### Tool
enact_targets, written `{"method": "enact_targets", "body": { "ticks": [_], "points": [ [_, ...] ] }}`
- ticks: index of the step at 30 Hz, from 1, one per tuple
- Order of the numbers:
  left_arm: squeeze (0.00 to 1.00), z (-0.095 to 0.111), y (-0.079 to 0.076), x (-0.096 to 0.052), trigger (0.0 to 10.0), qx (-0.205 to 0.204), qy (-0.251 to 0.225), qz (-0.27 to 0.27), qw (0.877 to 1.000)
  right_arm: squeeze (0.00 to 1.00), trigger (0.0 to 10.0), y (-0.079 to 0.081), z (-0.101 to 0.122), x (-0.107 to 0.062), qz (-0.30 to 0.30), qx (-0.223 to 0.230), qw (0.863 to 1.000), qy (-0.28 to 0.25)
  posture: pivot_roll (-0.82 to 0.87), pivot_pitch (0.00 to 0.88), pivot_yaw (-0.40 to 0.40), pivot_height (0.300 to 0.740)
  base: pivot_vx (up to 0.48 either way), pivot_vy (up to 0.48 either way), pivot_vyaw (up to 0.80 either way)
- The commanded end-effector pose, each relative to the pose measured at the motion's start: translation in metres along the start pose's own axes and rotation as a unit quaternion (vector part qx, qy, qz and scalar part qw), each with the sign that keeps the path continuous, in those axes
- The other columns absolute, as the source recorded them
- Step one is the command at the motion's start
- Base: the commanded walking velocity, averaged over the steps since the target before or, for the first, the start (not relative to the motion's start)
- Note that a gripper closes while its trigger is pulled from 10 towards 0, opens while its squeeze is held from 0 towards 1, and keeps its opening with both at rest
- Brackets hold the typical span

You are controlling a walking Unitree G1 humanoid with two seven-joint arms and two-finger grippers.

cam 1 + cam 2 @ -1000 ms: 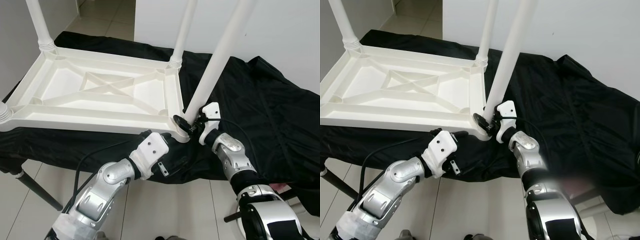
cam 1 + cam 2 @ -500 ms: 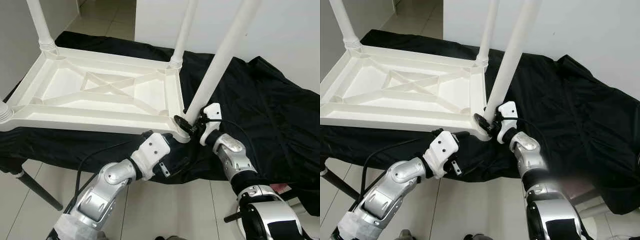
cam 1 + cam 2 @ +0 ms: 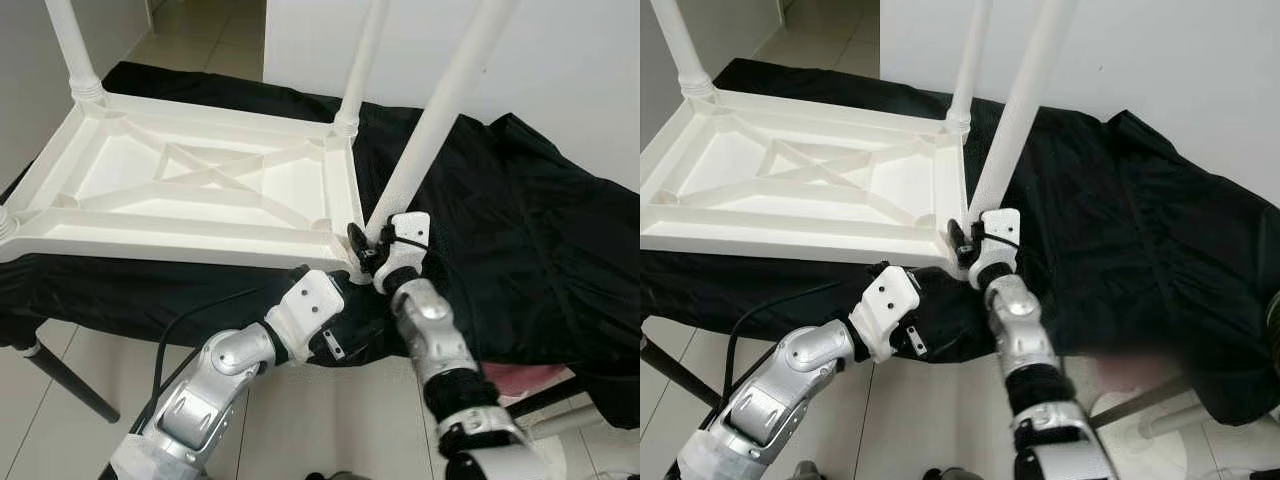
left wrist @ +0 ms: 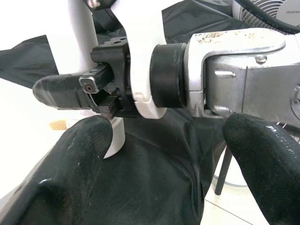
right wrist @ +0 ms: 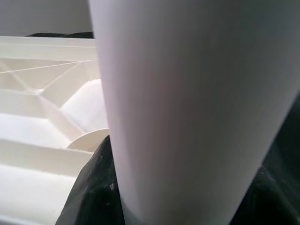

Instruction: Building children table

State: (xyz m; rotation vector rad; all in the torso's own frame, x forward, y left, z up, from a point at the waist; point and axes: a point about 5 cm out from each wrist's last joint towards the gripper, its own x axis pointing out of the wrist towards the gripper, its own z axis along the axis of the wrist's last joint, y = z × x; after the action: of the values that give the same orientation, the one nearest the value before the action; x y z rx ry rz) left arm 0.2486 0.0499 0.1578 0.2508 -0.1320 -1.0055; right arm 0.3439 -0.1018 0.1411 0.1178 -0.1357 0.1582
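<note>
The white children's table (image 3: pixel 180 245) lies upside down on a black cloth (image 3: pixel 520 220). Upright legs stand at its far left corner (image 3: pixel 68 45) and far right corner (image 3: pixel 362 60). A third white leg (image 3: pixel 440 110) leans to the right, its foot at the table's near right corner. My right gripper (image 3: pixel 365 250) is shut on this leg close to its base; in the right wrist view the leg (image 5: pixel 187 103) sits between the black fingers (image 5: pixel 89 187). My left gripper (image 4: pixel 164 154) is open just below that corner, facing the right gripper's fingers (image 4: pixel 70 89).
The cloth-covered support ends at a front edge near my arms, with tiled floor (image 3: pixel 330 420) below. A black support leg (image 3: pixel 60 375) slants down at the left. A white wall (image 3: pixel 580 70) stands behind the cloth at the right.
My right forearm has swung left, now nearly straight below the gripper, which slid slightly toward the table corner with the leg. The left gripper barely moved.
</note>
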Motion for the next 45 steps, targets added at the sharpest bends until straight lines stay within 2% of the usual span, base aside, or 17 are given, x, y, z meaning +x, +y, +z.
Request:
{"method": "enact_targets", "body": {
  "ticks": [1,3,4,6,11,12,16,21,24,27,28,33,35,40,45],
  "points": [
    [0.00,-0.003,-0.006,0.000,10.0,-0.001,0.009,-0.011,1.000,0.00,10.0,-0.011,-0.019,-0.009,-0.044,0.005,0.998,0.043,0.10,0.105,-0.150,0.740,0.000,0.000,0.00],
    [0.00,-0.003,-0.006,0.001,10.0,-0.002,0.008,-0.012,1.000,0.00,10.0,0.004,-0.021,-0.010,-0.082,0.019,0.995,0.048,0.11,0.095,-0.154,0.740,0.000,0.000,0.00],
    [0.00,-0.003,-0.006,0.001,10.0,-0.002,0.008,-0.012,1.000,0.00,10.0,0.004,-0.021,-0.010,-0.082,0.019,0.995,0.048,0.11,0.095,-0.154,0.740,0.000,0.000,0.00],
    [0.00,-0.003,-0.008,0.002,10.0,-0.005,0.008,-0.014,1.000,0.00,10.0,0.015,-0.015,-0.013,-0.081,0.025,0.995,0.045,0.11,0.093,-0.152,0.740,0.000,0.000,0.00],
    [0.00,-0.003,-0.008,0.001,10.0,-0.005,0.009,-0.015,1.000,0.00,10.0,0.012,-0.013,-0.015,-0.080,0.031,0.995,0.042,0.11,0.089,-0.153,0.740,0.000,0.000,0.00],
    [0.00,-0.003,-0.008,0.001,10.0,-0.005,0.009,-0.014,1.000,1.00,10.0,0.012,-0.013,-0.015,-0.072,0.040,0.996,0.040,0.11,0.090,-0.154,0.740,0.000,0.000,0.00],
    [0.00,-0.003,-0.007,0.001,10.0,-0.005,0.009,-0.012,1.000,1.00,10.0,0.013,-0.012,-0.016,-0.064,0.049,0.996,0.038,0.11,0.089,-0.156,0.740,0.000,0.000,0.00],
    [0.00,-0.003,-0.008,0.001,10.0,-0.006,0.009,-0.011,1.000,1.00,10.0,0.012,-0.009,-0.016,-0.061,0.038,0.997,0.031,0.11,0.089,-0.156,0.740,0.000,0.000,0.00],
    [0.00,-0.003,-0.008,0.001,10.0,-0.006,0.009,-0.010,1.000,1.00,10.0,0.008,-0.009,-0.017,-0.060,0.034,0.997,0.030,0.11,0.090,-0.158,0.740,0.000,0.000,0.00],
    [0.00,-0.003,-0.009,0.001,10.0,-0.007,0.009,-0.009,1.000,1.00,10.0,0.000,-0.008,-0.019,-0.041,0.012,0.999,0.024,0.11,0.090,-0.158,0.740,0.000,0.000,0.00],
    [0.00,-0.004,-0.009,0.000,10.0,-0.008,0.009,-0.009,1.000,0.00,10.0,-0.001,-0.008,-0.020,-0.033,0.011,0.999,0.019,0.11,0.090,-0.158,0.740,0.000,0.000,0.00],
    [0.00,-0.004,-0.008,0.000,10.0,-0.011,0.007,-0.003,1.000,0.00,10.0,-0.003,-0.007,-0.024,-0.015,0.008,1.000,0.004,0.10,0.091,-0.156,0.740,0.000,0.000,0.00],
    [0.00,-0.006,-0.004,0.001,10.0,-0.015,0.005,0.014,1.000,0.00,10.0,-0.002,-0.007,-0.029,0.008,0.002,1.000,-0.015,0.09,0.099,-0.151,0.740,0.000,0.000,0.00],
    [0.00,-0.007,0.002,0.000,10.0,-0.022,-0.007,0.041,0.999,0.00,10.0,-0.005,-0.007,-0.037,0.024,-0.005,0.999,-0.040,0.09,0.106,-0.148,0.740,0.000,0.000,0.00],
    [0.00,-0.006,0.004,-0.001,10.0,-0.030,-0.013,0.047,0.998,0.00,10.0,-0.009,-0.003,-0.036,0.045,-0.009,0.998,-0.049,0.08,0.106,-0.146,0.740,0.000,0.000,0.00]
  ]
}}
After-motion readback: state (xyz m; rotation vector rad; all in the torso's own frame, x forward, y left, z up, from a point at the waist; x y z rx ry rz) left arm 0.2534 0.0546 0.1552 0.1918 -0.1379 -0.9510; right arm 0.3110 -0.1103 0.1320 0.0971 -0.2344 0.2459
